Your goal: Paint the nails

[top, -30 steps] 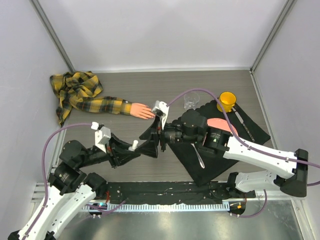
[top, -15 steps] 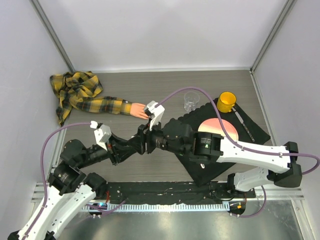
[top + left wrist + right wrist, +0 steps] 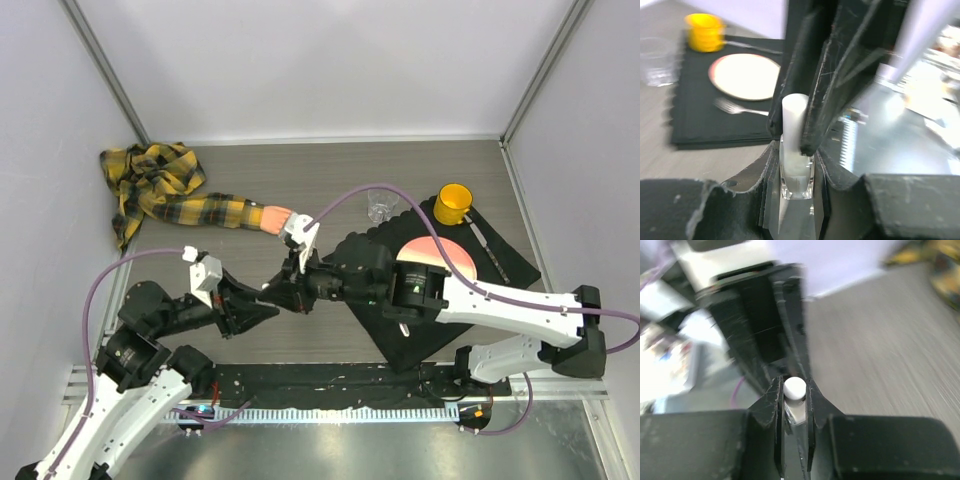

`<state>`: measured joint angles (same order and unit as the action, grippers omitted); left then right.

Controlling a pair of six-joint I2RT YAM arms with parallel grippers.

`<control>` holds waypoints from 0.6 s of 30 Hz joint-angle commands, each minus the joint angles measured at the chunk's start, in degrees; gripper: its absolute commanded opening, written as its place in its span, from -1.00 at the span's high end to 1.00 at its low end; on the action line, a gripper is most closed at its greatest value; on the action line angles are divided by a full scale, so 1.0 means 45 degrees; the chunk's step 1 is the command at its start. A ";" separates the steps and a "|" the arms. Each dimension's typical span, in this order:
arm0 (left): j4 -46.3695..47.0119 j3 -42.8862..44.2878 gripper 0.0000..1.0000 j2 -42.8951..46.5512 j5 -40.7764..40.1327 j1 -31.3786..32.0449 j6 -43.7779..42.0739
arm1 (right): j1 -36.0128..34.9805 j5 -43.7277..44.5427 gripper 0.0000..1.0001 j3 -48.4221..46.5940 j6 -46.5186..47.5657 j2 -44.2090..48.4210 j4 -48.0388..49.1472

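Left gripper [image 3: 796, 165] was clamped on the bottle [image 3: 796, 176], right gripper [image 3: 794, 390] pinched its cap [image 3: 794, 386]. Fake hand [image 3: 272, 216] lay on the table [image 3: 420, 165] just beyond both; nails too small to see.

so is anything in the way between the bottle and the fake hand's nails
Nothing visible on the table does. The bottle sits in the left gripper, the right gripper straddling its cap; bare wood runs from there to the mannequin hand. The right wrist covers the nails in the top view.
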<state>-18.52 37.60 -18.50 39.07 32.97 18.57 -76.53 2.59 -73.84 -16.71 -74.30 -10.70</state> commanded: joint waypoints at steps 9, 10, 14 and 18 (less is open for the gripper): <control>0.2535 -0.0134 1.00 0.0498 0.2217 0.0017 0.1225 | 0.1324 -1.0546 0.99 0.0942 0.1116 -0.0305 0.3921; 0.2534 -0.0115 1.00 0.0518 0.2197 0.0017 0.1225 | 0.1324 -0.9937 0.99 0.0941 0.0980 -0.0131 0.3785; 0.2106 0.0021 1.00 0.0421 0.1691 0.0017 0.0837 | 0.1324 -0.6247 0.09 0.0668 0.0474 0.0299 0.2520; 0.1015 0.0237 1.00 0.0518 0.0150 0.0017 0.0075 | 0.0858 -0.2673 -0.47 0.0491 -0.0114 0.0944 0.1110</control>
<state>-14.04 37.32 -16.16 47.20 33.19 22.61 -70.59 -26.13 -69.95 -13.74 -73.43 0.62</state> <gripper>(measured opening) 0.294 0.583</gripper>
